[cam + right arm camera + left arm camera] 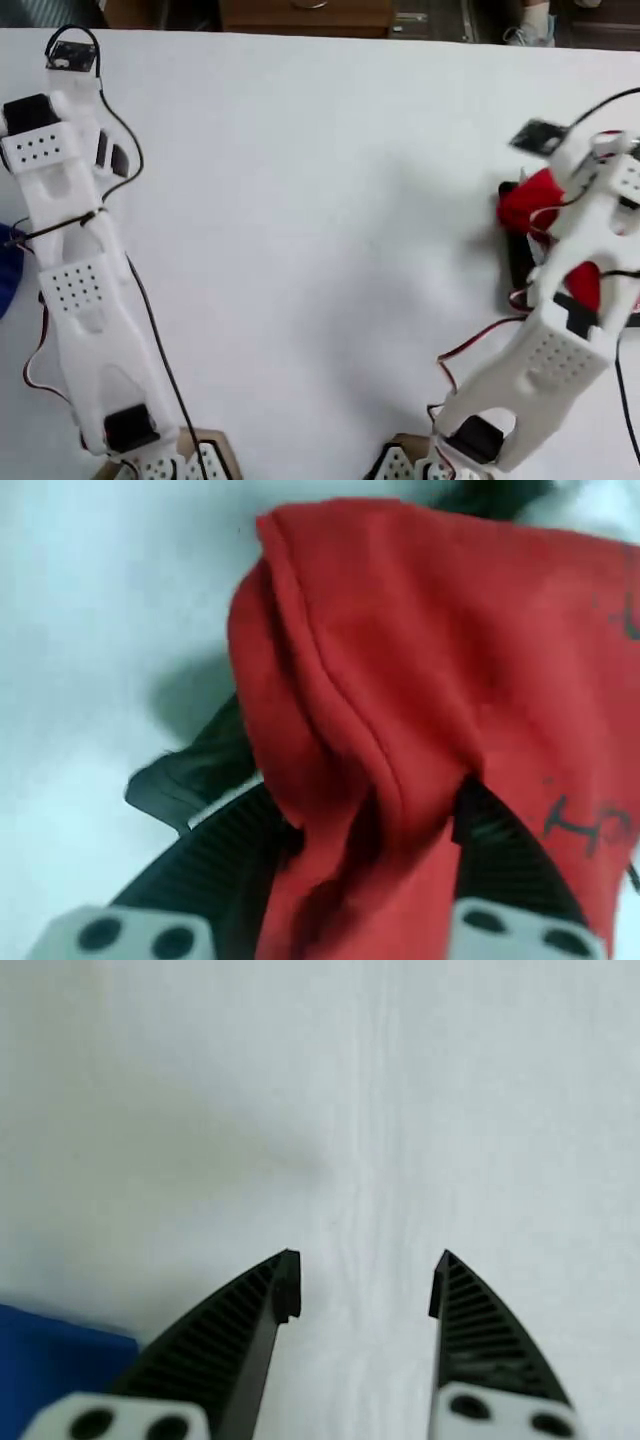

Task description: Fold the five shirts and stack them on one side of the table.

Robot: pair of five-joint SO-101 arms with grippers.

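The red shirt (420, 660) in the right tool (370, 815) (left tool (365, 1280) agape)

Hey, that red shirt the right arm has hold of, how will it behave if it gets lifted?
Probably floppy: the red shirt bunches in folds between the right gripper's fingers. Held by one pinch, the rest would likely sag. It may drag the adjoining dark cloth.

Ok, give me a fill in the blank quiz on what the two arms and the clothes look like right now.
1. The right pincer is shut on a shirt whose colour is ____.
2. The garment lying beneath it is ____.
3. The left pincer hangs over the table with its jaws ____.
4. The cloth near the left pincer is ____.

Missing words: red; black; open; blue.
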